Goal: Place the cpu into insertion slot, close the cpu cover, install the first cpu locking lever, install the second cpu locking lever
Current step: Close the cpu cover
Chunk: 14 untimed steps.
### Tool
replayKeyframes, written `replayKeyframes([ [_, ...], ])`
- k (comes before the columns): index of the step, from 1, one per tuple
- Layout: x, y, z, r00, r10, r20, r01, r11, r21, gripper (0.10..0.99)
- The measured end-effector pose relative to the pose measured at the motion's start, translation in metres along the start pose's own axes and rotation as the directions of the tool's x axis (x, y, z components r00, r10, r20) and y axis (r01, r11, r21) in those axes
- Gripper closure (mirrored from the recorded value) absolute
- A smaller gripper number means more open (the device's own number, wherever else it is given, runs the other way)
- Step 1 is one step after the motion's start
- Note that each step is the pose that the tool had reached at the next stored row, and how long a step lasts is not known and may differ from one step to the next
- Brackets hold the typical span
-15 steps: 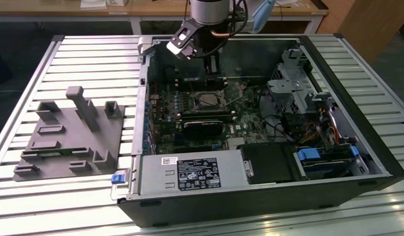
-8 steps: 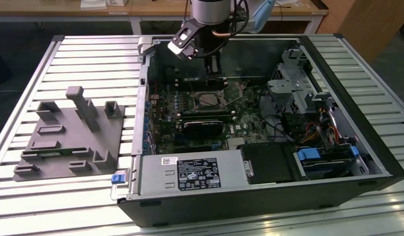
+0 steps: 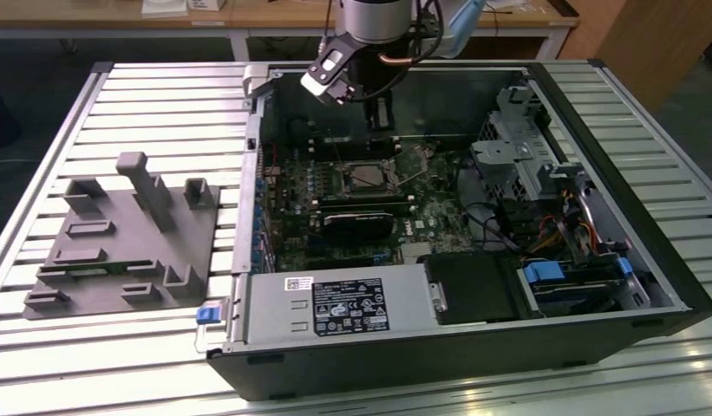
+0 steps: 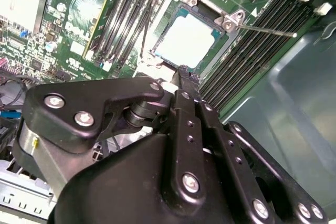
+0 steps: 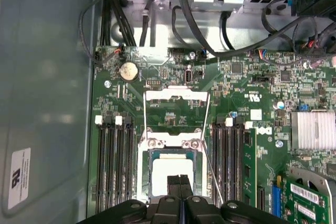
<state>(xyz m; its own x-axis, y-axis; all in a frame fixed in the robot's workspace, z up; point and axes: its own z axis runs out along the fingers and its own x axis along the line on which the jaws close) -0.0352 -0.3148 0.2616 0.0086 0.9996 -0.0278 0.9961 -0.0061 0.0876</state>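
Because the cpu (image 5: pixel 176 163) already lies flat in the insertion slot (image 5: pixel 143 174), pale top up, the step in hand looks to be closing the cpu cover (image 5: pixel 176 95). In the first wrist view the cover seems swung back from the slot. Its silver far edge lies beyond the hinge and green board shows through its window, though I cannot be sure of its exact tilt. To do this well, I judge the push should land on the cover's metal frame, never on the chip. It should follow the hinge's arc so the frame comes down square around the cpu. 1 thin locking lever (image 4: pixel 265 30) juts out from a slot corner and should be kept clear of.

The pincer (image 5: pixel 180 178) has its 2 black fingers pressed together with nothing between them. Its tips hang directly over the cpu's top, still several centimetres above it and not touching it. In the exterior view the arm reaches down into an open computer case (image 3: pixel 448 364) resting on a slatted worktop (image 3: pixel 159 104). Long black memory slots (image 5: pixel 113 166) run on either side of the slot.
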Motion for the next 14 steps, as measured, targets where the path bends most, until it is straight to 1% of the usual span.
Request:
replayKeyframes([
  [7,0.0001,0.0104,0.0009,1.0,0.0,0.0,0.0,1.0,0.0,0.98],
  [14,0.0002,0.0269,0.0024,1.0,0.0,0.0,0.0,1.0,0.0,0.98],
])
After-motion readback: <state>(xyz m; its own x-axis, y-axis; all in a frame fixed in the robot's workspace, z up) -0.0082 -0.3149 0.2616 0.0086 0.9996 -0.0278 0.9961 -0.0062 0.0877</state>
